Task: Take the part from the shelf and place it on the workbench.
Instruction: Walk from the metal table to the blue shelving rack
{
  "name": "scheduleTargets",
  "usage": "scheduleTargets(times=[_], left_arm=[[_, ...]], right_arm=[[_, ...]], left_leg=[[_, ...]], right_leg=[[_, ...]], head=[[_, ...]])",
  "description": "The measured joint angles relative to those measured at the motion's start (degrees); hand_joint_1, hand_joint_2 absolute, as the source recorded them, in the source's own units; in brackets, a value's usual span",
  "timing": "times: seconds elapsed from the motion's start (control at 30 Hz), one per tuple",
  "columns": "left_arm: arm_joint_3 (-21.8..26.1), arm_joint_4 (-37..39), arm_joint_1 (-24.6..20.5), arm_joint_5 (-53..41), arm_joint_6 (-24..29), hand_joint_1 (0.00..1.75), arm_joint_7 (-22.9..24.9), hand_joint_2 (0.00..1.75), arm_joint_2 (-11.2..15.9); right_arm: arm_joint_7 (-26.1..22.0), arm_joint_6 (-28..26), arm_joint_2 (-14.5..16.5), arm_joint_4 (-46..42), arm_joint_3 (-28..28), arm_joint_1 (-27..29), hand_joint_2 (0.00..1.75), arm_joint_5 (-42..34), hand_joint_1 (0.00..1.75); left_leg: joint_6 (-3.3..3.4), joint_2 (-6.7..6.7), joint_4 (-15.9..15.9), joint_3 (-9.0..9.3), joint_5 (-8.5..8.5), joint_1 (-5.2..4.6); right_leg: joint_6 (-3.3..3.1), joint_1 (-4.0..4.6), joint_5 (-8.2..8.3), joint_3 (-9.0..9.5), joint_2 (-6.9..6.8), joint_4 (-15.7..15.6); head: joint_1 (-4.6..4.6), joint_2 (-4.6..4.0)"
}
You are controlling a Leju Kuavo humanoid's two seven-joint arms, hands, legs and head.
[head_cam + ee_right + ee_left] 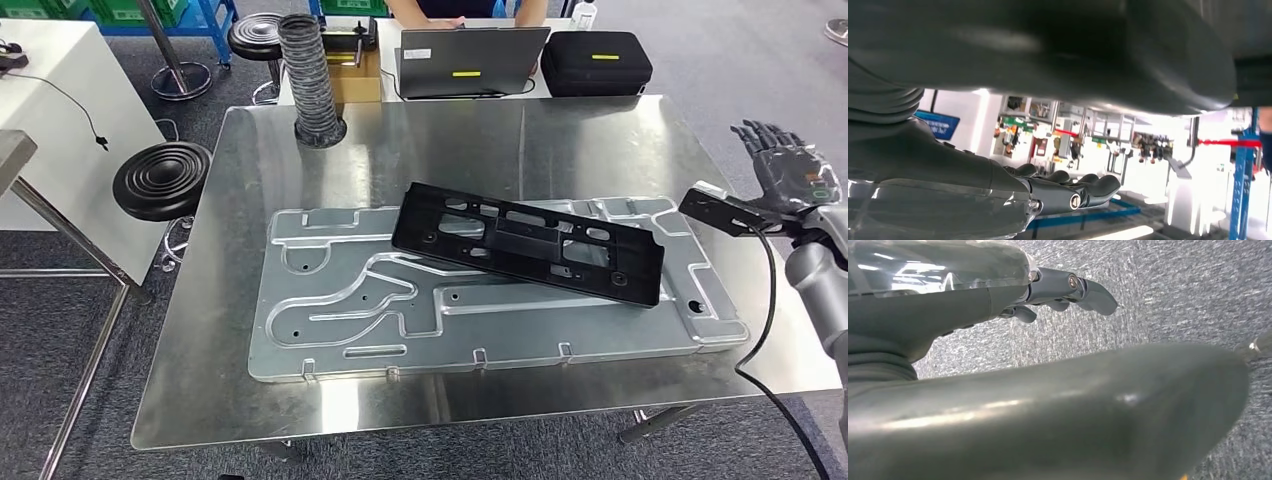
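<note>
A long black plastic part (pixel 530 240) with several cut-outs lies slanted across a large silver stamped panel (pixel 350 320) on the metal workbench (pixel 250 400). My right hand (pixel 785 165) is raised off the bench's right edge, fingers spread and holding nothing, well clear of the black part. In the right wrist view the right hand (pixel 1063 192) has its fingers stretched out with nothing in them. In the left wrist view my left hand (pixel 1068 290) hangs over grey carpet, fingers slightly curled and holding nothing.
A ribbed grey hose (pixel 312 75) stands at the bench's back left. Behind the bench are a laptop (pixel 470 60), a black case (pixel 597 62) and a person's hands. Two black stools (pixel 160 180) stand left of the bench, next to a white table (pixel 60 110).
</note>
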Motion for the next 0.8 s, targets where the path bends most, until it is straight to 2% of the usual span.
scheduleTargets(times=[0.03,0.07,0.1,0.17,0.2,0.3,0.33,0.37,0.4,0.47,0.5,0.53,0.57,0.63,0.67,0.7,0.73,0.8], left_arm=[[0.0,0.0,0.0,0.0,0.0,0.0,0.0,0.0,0.0],[0.0,0.0,0.0,-0.1,0.0,0.0,0.1,0.0,0.0],[0.0,0.0,-0.1,-0.1,0.0,0.0,0.1,0.0,0.0],[0.1,0.0,-0.2,-0.2,0.0,0.0,0.1,0.0,0.0],[0.1,0.0,-0.3,-0.2,0.0,0.0,0.1,0.0,0.0],[0.1,0.0,-0.3,-0.3,0.0,0.0,0.2,0.0,0.0],[0.1,0.0,-0.3,-0.3,0.0,0.0,0.2,0.0,0.0],[0.1,0.0,-0.3,-0.3,0.0,0.0,0.2,0.0,0.0],[0.1,0.0,-0.3,-0.3,0.0,0.0,0.2,0.0,0.0],[0.1,0.0,-0.3,-0.5,0.0,0.0,0.2,0.0,0.1],[0.1,0.0,-0.3,-0.5,0.0,0.0,0.2,0.0,0.1],[0.1,0.0,-0.3,-0.6,0.0,0.0,0.3,0.0,0.1],[0.1,0.0,-0.3,-0.6,0.0,0.0,0.3,0.0,0.1],[0.1,0.0,-0.4,-0.7,0.0,0.0,0.3,0.0,0.2],[0.1,0.0,-0.5,-0.7,0.0,0.0,0.3,0.0,0.3],[0.1,0.0,-0.6,-0.7,0.0,0.0,0.3,0.0,0.3],[0.1,0.0,-0.7,-0.7,0.0,0.0,0.3,0.0,0.4],[0.1,0.0,-0.7,-0.7,0.0,0.0,0.3,0.0,0.4]], right_arm=[[0.0,-0.2,0.0,0.2,-0.2,0.5,0.0,0.0,0.0],[0.0,-0.4,0.0,0.3,-0.4,0.8,0.0,-0.1,0.0],[0.0,-0.7,0.0,0.4,-0.7,1.0,0.0,-0.2,0.0],[0.1,-1.0,-0.1,0.5,-1.3,1.2,0.0,-0.4,0.0],[0.2,-1.1,-0.2,0.5,-1.5,1.4,0.0,-0.4,0.0],[0.5,-1.4,-0.2,0.5,-2.3,2.4,0.0,-0.4,0.0],[0.6,-1.5,-0.2,0.5,-2.5,2.7,0.0,-0.4,0.0],[0.7,-1.6,-0.1,0.5,-2.7,3.0,0.0,-0.4,0.0],[0.7,-1.7,-0.1,0.5,-2.9,3.3,0.0,-0.4,0.0],[0.8,-1.8,-0.1,0.5,-3.6,4.2,0.0,-0.5,0.0],[0.8,-1.9,-0.1,0.6,-3.9,4.8,0.0,-0.5,0.0],[0.8,-1.9,-0.1,0.6,-4.3,5.4,0.0,-0.6,0.0],[0.8,-1.9,-0.1,0.6,-4.7,6.0,0.0,-0.6,0.0],[0.8,-1.8,-0.3,0.6,-5.6,6.7,0.0,-0.4,0.0],[0.8,-1.8,-0.3,0.6,-6.1,6.9,0.0,-0.3,0.0],[0.8,-1.8,-0.4,0.6,-6.3,7.0,0.0,-0.2,0.0],[0.8,-1.8,-0.5,0.6,-6.5,7.1,0.0,-0.2,0.0],[0.8,-1.8,-0.5,0.6,-6.5,7.1,0.0,-0.2,0.0]], left_leg=[[-0.06,0.0,0.1,-0.16,0.11,0.01],[-0.13,0.0,0.2,-0.31,0.19,0.02],[-0.22,-0.01,0.4,-0.48,0.26,0.02],[-0.63,-0.06,0.8,-0.87,0.41,-0.14],[-0.94,-0.1,0.9,-1.04,0.55,-0.19],[-2.0,-0.17,0.9,-1.5,0.98,-0.19],[-2.32,-0.15,1.4,-1.88,0.35,-0.18],[-2.59,-0.12,2.9,-2.53,-1.11,-0.16],[-2.78,-0.06,5.5,-3.5,-3.33,-0.06],[-2.99,-0.02,13.0,-5.86,-8.25,0.03],[-3.01,-0.01,15.9,-6.4,-9.68,0.06],[-2.94,-0.01,16.8,-5.99,-10.1,0.06],[-2.78,-0.01,15.4,-4.41,-9.49,0.04],[-2.11,-0.03,7.1,1.2,-7.24,-0.15],[-1.79,-0.04,3.4,3.51,-6.56,-0.29],[-1.55,-0.05,0.9,4.99,-6.32,-0.43],[-1.44,-0.05,-0.1,5.44,-6.49,-0.52],[-1.46,-0.04,0.0,5.49,-6.37,-0.56]], right_leg=[[0.08,-0.11,0.43,0.24,-0.01,0.1],[0.1,-0.26,1.82,1.72,-0.02,-2.4],[0.1,-0.41,3.66,4.12,-0.04,-6.5],[-0.25,-0.3,6.02,8.01,0.02,-13.7],[-0.54,-0.13,6.43,8.78,0.06,-15.4],[-1.75,0.07,7.15,8.24,-0.01,-15.8],[-2.21,-0.05,7.54,7.96,-0.09,-15.9],[-2.63,-0.18,7.96,7.62,-0.16,-16.1],[-2.93,-0.26,8.37,7.21,-0.21,-16.2],[-3.18,-0.09,9.09,6.24,-0.24,-16.1],[-3.19,0.02,9.49,5.7,-0.25,-16.1],[-3.17,0.13,9.88,5.16,-0.26,-16.0],[-3.12,0.24,10.28,4.65,-0.25,-16.0],[-2.86,0.4,11.07,3.82,-0.24,-15.9],[-2.71,0.46,11.36,3.56,-0.24,-15.9],[-2.58,0.5,11.56,3.41,-0.24,-15.8],[-2.49,0.53,11.65,3.36,-0.25,-15.8],[-2.44,0.6,11.69,3.34,-0.24,-15.8]], head=[[0.0,-0.01],[0.0,-0.01],[0.0,-0.01],[0.0,0.0],[0.0,0.0],[0.0,-0.01],[-0.01,-0.01],[-0.02,0.0],[-0.03,0.0],[-0.04,0.0],[-0.04,0.0],[-0.04,-0.01],[-0.04,-0.01],[-0.04,-0.01],[-0.04,-0.01],[-0.04,-0.01],[-0.04,-0.01],[-0.04,-0.01]])
